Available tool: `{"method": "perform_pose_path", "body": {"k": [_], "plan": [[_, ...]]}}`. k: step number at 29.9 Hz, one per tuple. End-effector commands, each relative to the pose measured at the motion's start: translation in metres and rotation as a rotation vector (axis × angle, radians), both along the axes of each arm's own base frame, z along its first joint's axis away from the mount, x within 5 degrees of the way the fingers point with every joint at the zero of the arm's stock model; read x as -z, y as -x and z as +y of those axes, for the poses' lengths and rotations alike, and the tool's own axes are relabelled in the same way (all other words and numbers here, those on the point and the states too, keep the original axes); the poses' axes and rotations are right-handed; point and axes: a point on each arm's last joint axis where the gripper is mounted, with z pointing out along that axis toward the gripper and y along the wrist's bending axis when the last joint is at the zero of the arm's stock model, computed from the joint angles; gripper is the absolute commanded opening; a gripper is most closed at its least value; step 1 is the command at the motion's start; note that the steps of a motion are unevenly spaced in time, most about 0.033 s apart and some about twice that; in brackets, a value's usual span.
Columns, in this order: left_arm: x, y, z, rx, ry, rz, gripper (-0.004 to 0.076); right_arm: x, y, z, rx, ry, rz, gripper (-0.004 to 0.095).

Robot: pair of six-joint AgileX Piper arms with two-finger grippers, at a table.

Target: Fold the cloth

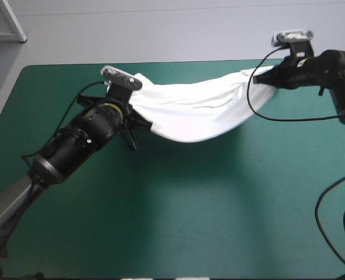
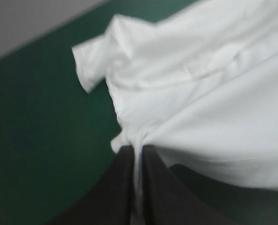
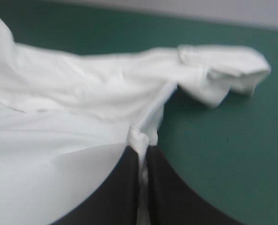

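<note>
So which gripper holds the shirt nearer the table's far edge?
The right gripper, shut on the T-shirt almost at the far edge of the table; the left gripper holds its end farther in.

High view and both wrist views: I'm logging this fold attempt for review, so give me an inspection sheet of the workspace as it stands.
surface: teal-green cover, with the shirt's shadow under the sag.
job's things: T-shirt, white, lifted and strung between both grippers, sagging in the middle and apparently off the cover; a sleeve hangs free beside each grip.
clutter: nothing seen.
grippers: left gripper shut on the T-shirt; right gripper shut on the T-shirt; each pinches a bunched bit of fabric.
cables: nothing seen beyond the arms' own.
surroundings: grey floor beyond the table's far edge; no person at the table.
</note>
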Motion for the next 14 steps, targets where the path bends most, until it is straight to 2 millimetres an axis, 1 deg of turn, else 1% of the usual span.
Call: {"method": "perform_pose_path", "body": {"k": [1, 4, 5, 6, 7, 8, 9, 11, 14], "plan": [[-0.087, 0.014, 0.015, 0.029, 0.077, -0.275, 0.0021, -0.093, 0.050, 0.002, -0.023, -0.080, -0.320, -0.0017], [-0.140, 0.030, 0.027, 0.053, 0.141, -0.435, 0.0021, -0.142, 0.080, 0.002, -0.040, -0.114, -0.491, -0.0017], [-0.157, 0.036, 0.033, 0.057, 0.159, -0.488, 0.0021, -0.153, 0.089, 0.002, -0.047, -0.120, -0.532, -0.0017], [-0.173, 0.044, 0.039, 0.060, 0.172, -0.540, 0.0021, -0.169, 0.102, 0.002, -0.053, -0.126, -0.596, -0.0017], [-0.189, 0.052, 0.046, 0.064, 0.180, -0.591, 0.0021, -0.179, 0.111, 0.002, -0.057, -0.130, -0.637, -0.0017], [-0.200, 0.059, 0.052, 0.067, 0.180, -0.632, 0.0021, -0.188, 0.120, 0.001, -0.059, -0.131, -0.678, -0.0017], [-0.212, 0.067, 0.058, 0.070, 0.190, -0.677, 0.0021, -0.200, 0.133, 0.001, -0.062, -0.133, -0.738, -0.0017], [-0.234, 0.085, 0.072, 0.082, 0.209, -0.758, 0.0021, -0.216, 0.153, 0.000, -0.070, -0.137, -0.817, -0.0017], [-0.255, 0.111, 0.086, 0.154, 0.203, -0.820, 0.0021, -0.234, 0.186, -0.001, -0.086, -0.129, -0.909, -0.0017]]}}
